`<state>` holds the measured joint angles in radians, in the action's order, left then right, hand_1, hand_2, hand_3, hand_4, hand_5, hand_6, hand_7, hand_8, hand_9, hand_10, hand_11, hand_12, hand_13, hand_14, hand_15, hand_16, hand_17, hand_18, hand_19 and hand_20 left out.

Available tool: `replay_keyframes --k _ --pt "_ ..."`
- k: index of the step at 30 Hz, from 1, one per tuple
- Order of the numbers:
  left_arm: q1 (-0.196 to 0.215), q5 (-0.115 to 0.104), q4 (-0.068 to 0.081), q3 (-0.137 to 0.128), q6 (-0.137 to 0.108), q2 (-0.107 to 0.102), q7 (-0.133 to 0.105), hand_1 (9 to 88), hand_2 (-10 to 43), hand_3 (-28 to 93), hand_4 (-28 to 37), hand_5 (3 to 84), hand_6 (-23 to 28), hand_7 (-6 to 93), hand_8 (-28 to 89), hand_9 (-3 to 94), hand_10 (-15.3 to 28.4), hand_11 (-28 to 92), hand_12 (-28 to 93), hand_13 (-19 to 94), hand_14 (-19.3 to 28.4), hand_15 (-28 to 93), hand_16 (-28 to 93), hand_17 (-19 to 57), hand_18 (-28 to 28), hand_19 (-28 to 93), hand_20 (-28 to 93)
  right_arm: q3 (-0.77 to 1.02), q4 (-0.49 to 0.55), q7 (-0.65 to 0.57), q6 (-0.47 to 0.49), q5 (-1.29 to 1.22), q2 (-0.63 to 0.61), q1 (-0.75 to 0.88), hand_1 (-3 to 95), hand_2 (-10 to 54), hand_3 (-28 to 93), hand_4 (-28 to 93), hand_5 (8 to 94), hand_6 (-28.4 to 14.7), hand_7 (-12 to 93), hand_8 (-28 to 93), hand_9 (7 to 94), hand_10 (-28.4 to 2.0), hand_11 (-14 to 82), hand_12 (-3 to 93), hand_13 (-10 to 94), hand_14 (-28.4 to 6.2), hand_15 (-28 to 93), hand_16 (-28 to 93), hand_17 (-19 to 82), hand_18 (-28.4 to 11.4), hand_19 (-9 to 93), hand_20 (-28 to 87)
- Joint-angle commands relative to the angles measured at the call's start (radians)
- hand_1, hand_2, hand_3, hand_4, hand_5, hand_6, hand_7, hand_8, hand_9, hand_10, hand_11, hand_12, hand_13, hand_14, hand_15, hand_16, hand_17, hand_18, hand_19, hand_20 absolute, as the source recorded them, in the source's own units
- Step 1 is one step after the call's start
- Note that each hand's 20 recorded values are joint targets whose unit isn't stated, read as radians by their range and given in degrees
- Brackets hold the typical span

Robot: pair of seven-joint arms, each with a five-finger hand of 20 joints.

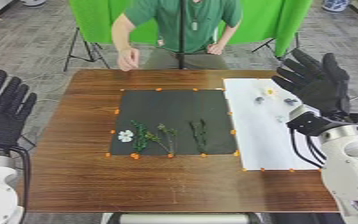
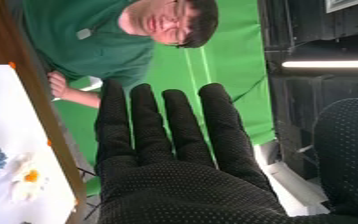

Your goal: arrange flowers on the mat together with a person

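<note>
While both arms are up, R hand (image 1: pixel 319 82) is over/nr the R edge of the white sheet (image 1: pixel 255 145); fingers extended & apart, thumb out to the side, nothing in grasp. R wrist view agrees: fingers straight w/ gaps btwn them, palm unoccupied, thumb well apart from the fingers.

L hand (image 1: pixel 2 107): beyond L side of the brown table (image 1: pixel 69 175), fingers up, slightly spread, nothing held. About half open, unlike R.

Dark mat (image 1: pixel 171 107), mid-table, obs.: all pcs. lie in its near half. L to R:
- white flower (image 1: pixel 125 135), nr the near L corner;
- leafy green sprig (image 1: pixel 140 137), just beside the white flower, lying roughly lengthwise, near to far;
- branched sprig (image 1: pixel 166 135), R of the leafy one, thin stems twd. the near edge, paler tips at far end;
- slender green stems (image 1: pixel 198 135), R of mat ctr., lengthwise, well apart from the white flower.

White sheet is just beside the mat, R side. On its far part: pale flower w/ orange-yellow ctr. (image 1: pixel 269 91); blue-grey flower (image 1: pixel 259 100) near it, on its L/near side; second blue-grey bloom (image 1: pixel 290 101), farther R; small pale pc. (image 1: pixel 280 118), nearer the robot, type unclear. R wrist view also has the orange-yellow ctr. one beside a blue bloom, on white.

Orange markers (image 1: pixel 232 132) at intervals along edges of mat & sheet.
</note>
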<state>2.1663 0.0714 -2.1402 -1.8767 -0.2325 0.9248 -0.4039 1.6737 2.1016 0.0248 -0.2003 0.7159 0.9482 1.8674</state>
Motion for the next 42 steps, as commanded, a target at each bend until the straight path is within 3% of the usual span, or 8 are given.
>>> replay_keyframes --k 1,5,10,16,20,22,33,42 --pt "0.022 0.001 -0.004 -0.009 0.002 -0.008 0.001 25.8 12.8 66 -28.3 37.4 7.0 9.8 -9 29.9 13.5 14 7 15 9.7 15 -7 -5.3 10.1 23 9 0.007 0.011 -0.015 0.018 0.003 0.014 0.018 11.7 13.0 69 -25 35.6 -5.7 8 -7 33.5 -16.0 2.3 15.0 27 -15.3 11 23 10 -17.4 37 14" --pt "0.041 0.002 -0.010 -0.020 0.006 -0.014 0.000 25.6 12.7 66 -28.3 37.6 7.1 9.6 -9 30.1 13.6 14 7 15 9.9 15 -7 -5.3 10.2 23 9 -0.082 -0.012 -0.001 -0.055 -0.009 -0.012 -0.066 12.6 12.9 69 -25 35.5 -5.7 8 -6 33.1 -16.4 2.2 15.1 27 -15.6 11 23 10 -17.5 37 14" --pt "0.057 -0.014 -0.019 -0.027 -0.014 -0.005 -0.006 25.4 12.8 66 -28.3 37.7 7.0 9.5 -9 30.4 13.6 14 7 17 10.5 16 -6 -5.2 10.5 23 10 -0.084 -0.009 -0.022 -0.048 -0.003 -0.003 -0.062 12.7 12.8 70 -25 35.3 -5.7 8 -7 33.1 -16.6 2.2 15.2 27 -15.6 12 23 10 -17.5 37 14" --pt "0.059 -0.002 -0.025 -0.030 -0.007 -0.006 -0.011 25.2 12.8 66 -28.3 37.8 6.9 9.5 -9 30.7 13.8 14 7 17 10.9 17 -7 -5.3 10.9 24 10 -0.077 -0.009 -0.028 -0.021 -0.003 0.003 -0.056 12.9 12.8 70 -24 35.2 -5.7 8 -7 33.1 -16.5 2.2 15.2 27 -15.7 12 23 10 -17.6 37 14" --pt "0.049 0.023 -0.013 -0.014 -0.001 0.015 -0.004 25.2 12.8 66 -28.3 37.9 7.0 9.6 -9 30.7 13.8 14 7 18 10.8 17 -7 -5.4 10.9 24 10 -0.100 -0.017 -0.021 -0.058 0.003 -0.008 -0.075 13.1 12.8 70 -24 35.3 -5.7 8 -7 33.0 -16.5 2.2 15.3 27 -15.7 12 22 10 -17.6 37 13" --pt "0.039 0.034 -0.008 -0.001 -0.011 0.024 -0.014 25.2 12.8 66 -28.3 37.9 6.9 9.6 -9 30.7 13.7 14 7 18 10.9 17 -7 -5.4 10.9 24 10 -0.106 -0.015 -0.023 -0.072 0.002 -0.007 -0.072 13.1 12.8 70 -24 35.4 -5.7 9 -7 33.0 -16.5 2.2 15.3 27 -15.7 12 22 10 -17.6 37 13" --pt "0.048 0.029 -0.003 0.020 0.033 0.044 -0.017 25.0 12.7 67 -28.3 37.9 6.8 9.7 -9 31.1 13.6 14 7 18 10.9 17 -7 -5.3 11.0 24 9 0.082 0.035 -0.075 0.086 -0.001 0.080 0.119 13.4 12.8 70 -24 34.3 -6.1 8 -7 33.2 -16.7 2.2 15.3 27 -15.9 13 22 10 -17.5 38 13" --pt "0.027 0.034 0.008 0.034 0.044 0.034 -0.002 25.2 12.3 67 -28.3 37.7 6.7 9.5 -9 31.0 13.5 13 7 18 11.0 17 -7 -5.3 11.2 24 9 0.116 0.047 -0.069 0.072 -0.004 0.087 0.167 13.4 12.8 70 -24 34.2 -6.1 8 -6 33.5 -16.9 2.3 15.5 27 -16.0 14 22 10 -17.6 38 13"
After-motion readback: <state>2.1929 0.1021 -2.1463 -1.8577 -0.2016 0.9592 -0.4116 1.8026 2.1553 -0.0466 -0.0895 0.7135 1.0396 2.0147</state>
